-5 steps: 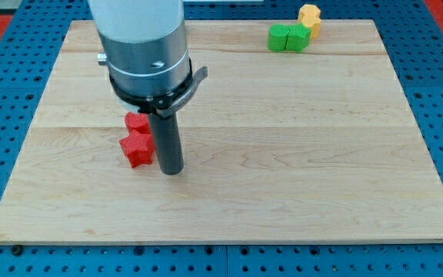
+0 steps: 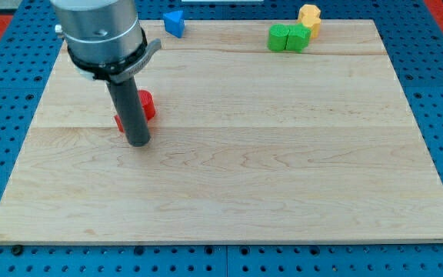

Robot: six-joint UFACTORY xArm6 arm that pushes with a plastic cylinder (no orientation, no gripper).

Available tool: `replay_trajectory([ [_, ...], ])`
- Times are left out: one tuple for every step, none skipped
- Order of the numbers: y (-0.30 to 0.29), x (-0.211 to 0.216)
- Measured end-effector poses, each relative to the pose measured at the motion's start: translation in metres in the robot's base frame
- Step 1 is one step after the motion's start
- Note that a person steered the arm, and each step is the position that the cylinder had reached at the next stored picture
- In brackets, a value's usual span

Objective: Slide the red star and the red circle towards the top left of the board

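Well, starting at the view's left: a red sliver shows just left of the rod, and we take it for the red star (image 2: 118,121), though the rod hides most of it, so that is a guess. Our tip (image 2: 138,143) rests on the board (image 2: 283,169) just below it, touching or nearly so. There is no claw to release or clench, only the bare rod, and it grasps nothing. Just right of the rod sits the red circle (image 2: 147,105), a little higher than the star and close beside it.

Both reds lie in the board's left half at about mid-height, well short of the top left corner, so we judge the push toward that corner is under way but not done. The next move calls for the tip to press from the lower right of the pair, bearing up and left and keeping both ahead of it.

The circle has no long axis. Where the star's arms point we cannot tell. The pair seems to run from lower left to upper right.

Further right along the top edge are a blue block (image 2: 174,23), two green blocks (image 2: 288,37) and a yellow block (image 2: 309,17), all well apart from the reds.
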State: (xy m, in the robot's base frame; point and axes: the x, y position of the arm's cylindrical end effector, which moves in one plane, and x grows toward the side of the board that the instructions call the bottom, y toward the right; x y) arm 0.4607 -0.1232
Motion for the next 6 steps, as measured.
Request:
replay_trajectory([
  [0.0, -0.028],
  [0.0, -0.054],
  [0.0, -0.078],
  [0.0, -0.101],
  [0.0, -0.122],
  [0.018, -0.088],
])
